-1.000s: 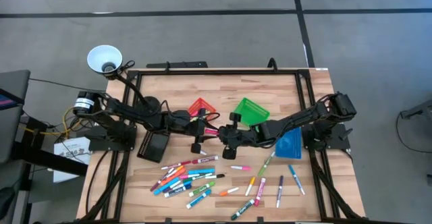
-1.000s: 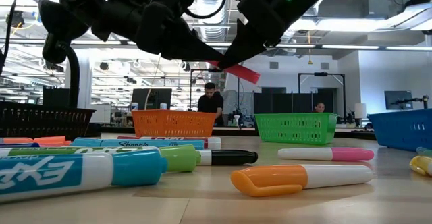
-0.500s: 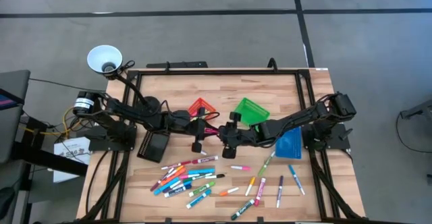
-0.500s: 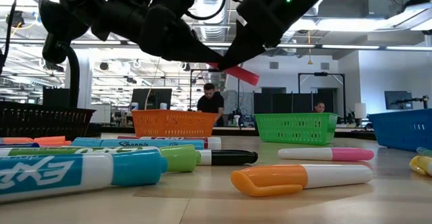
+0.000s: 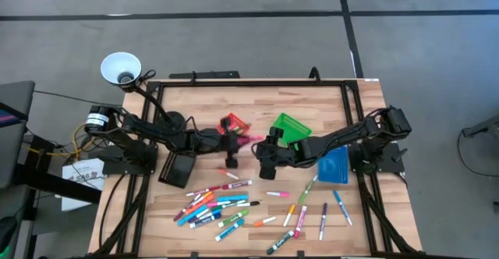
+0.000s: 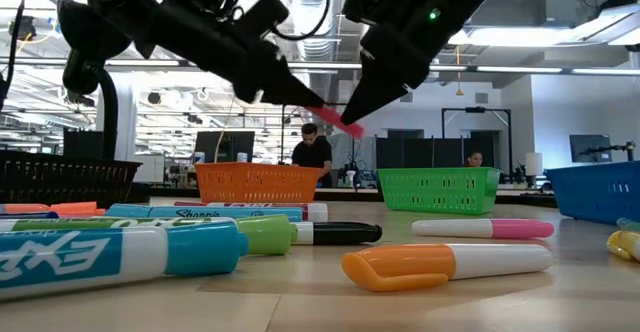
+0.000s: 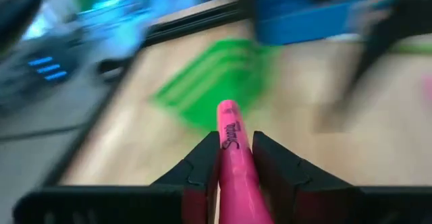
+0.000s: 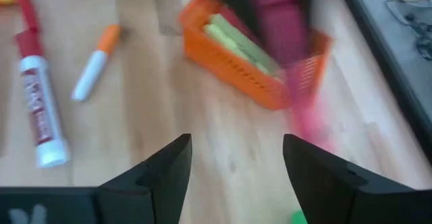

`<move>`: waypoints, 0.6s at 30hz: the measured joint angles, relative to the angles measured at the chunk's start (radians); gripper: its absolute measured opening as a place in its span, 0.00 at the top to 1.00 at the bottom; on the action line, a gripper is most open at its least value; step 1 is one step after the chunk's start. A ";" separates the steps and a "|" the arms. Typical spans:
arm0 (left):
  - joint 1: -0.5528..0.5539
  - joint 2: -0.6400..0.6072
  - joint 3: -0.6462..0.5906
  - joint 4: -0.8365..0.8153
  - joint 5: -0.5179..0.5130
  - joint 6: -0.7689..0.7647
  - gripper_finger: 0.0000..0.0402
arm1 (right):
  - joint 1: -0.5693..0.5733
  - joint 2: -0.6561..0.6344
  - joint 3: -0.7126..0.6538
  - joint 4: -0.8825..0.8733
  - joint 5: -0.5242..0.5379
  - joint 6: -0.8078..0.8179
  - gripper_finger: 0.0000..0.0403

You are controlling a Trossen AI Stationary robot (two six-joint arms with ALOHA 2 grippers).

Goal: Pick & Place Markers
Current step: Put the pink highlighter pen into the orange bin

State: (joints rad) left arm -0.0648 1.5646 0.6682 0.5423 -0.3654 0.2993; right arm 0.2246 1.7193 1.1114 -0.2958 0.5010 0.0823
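My left gripper (image 5: 236,140) hangs over the table's middle, just in front of the orange bin (image 5: 231,123), and is shut on a pink marker (image 7: 233,153). That marker (image 5: 251,139) points at my right gripper (image 5: 263,151), which stands open a little to its right and touches nothing. In the right wrist view the fingers (image 8: 162,170) stand wide apart, with the orange bin (image 8: 250,59) ahead. Many other markers (image 5: 218,204) lie flat on the table's near half. My left gripper pinches the pink marker's barrel (image 7: 231,146) between its two fingers (image 7: 202,162). The marker lies along the fingers, and its free end (image 7: 227,108) sticks out ahead of them. The fingers come roughly level from the table's left. The marker is lifted clear of the table (image 6: 335,122).
A green bin (image 5: 290,128) stands behind my right gripper, a blue bin (image 5: 334,165) under the right arm and a black bin (image 5: 178,168) at the left. Yellow-green markers (image 8: 236,38) lie in the orange bin. Loose markers (image 5: 312,208) are scattered at the near right.
My right gripper has opened and let go of the pink marker. My left gripper has shut on it and carried it a little toward the far edge, turning it.
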 joint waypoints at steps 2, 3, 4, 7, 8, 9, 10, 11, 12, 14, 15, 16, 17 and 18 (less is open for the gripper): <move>0.002 0.000 0.000 -0.006 -0.106 0.000 0.81 | 0.004 0.000 0.000 0.000 -0.006 0.008 0.43; 0.000 0.000 0.000 -0.014 -0.167 0.000 0.81 | 0.005 0.000 0.000 -0.004 -0.011 0.018 0.43; -0.002 0.000 0.000 -0.026 -0.235 0.000 0.81 | 0.005 0.000 0.000 -0.011 -0.013 0.029 0.44; -0.001 0.000 0.000 -0.097 -0.436 -0.010 0.81 | 0.002 0.000 0.000 -0.022 -0.011 0.050 0.44; 0.002 0.000 0.000 -0.129 -0.476 -0.028 0.81 | 0.001 0.000 0.000 -0.025 -0.007 0.050 0.44; 0.005 0.000 0.000 -0.161 -0.488 -0.057 0.81 | 0.001 0.000 0.000 -0.028 -0.007 0.051 0.45; 0.007 0.000 0.000 -0.191 -0.483 -0.096 0.81 | 0.002 0.000 0.000 -0.029 -0.007 0.051 0.45; 0.009 0.000 0.000 -0.220 -0.464 -0.136 0.81 | 0.003 0.000 0.000 -0.028 -0.008 0.051 0.45; 0.011 0.000 0.000 -0.242 -0.438 -0.168 0.81 | 0.003 0.000 0.000 -0.028 -0.008 0.051 0.45; 0.014 0.000 0.000 -0.270 -0.374 -0.220 0.81 | 0.003 0.000 0.000 -0.028 -0.008 0.051 0.45; 0.013 0.000 0.000 -0.274 -0.354 -0.239 0.81 | 0.003 0.000 0.000 -0.028 -0.008 0.051 0.45; 0.007 0.000 0.000 -0.276 -0.343 -0.263 0.81 | 0.002 0.000 0.000 -0.028 -0.008 0.051 0.45; -0.002 0.000 0.000 -0.283 -0.340 -0.287 0.81 | 0.002 0.000 0.000 -0.028 -0.008 0.051 0.45; -0.013 -0.001 -0.002 -0.288 -0.338 -0.308 0.81 | 0.002 0.000 0.000 -0.028 -0.008 0.051 0.45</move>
State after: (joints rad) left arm -0.0779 1.5639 0.6657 0.2547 -0.7031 -0.0084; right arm 0.2264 1.7191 1.1110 -0.3237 0.4934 0.1329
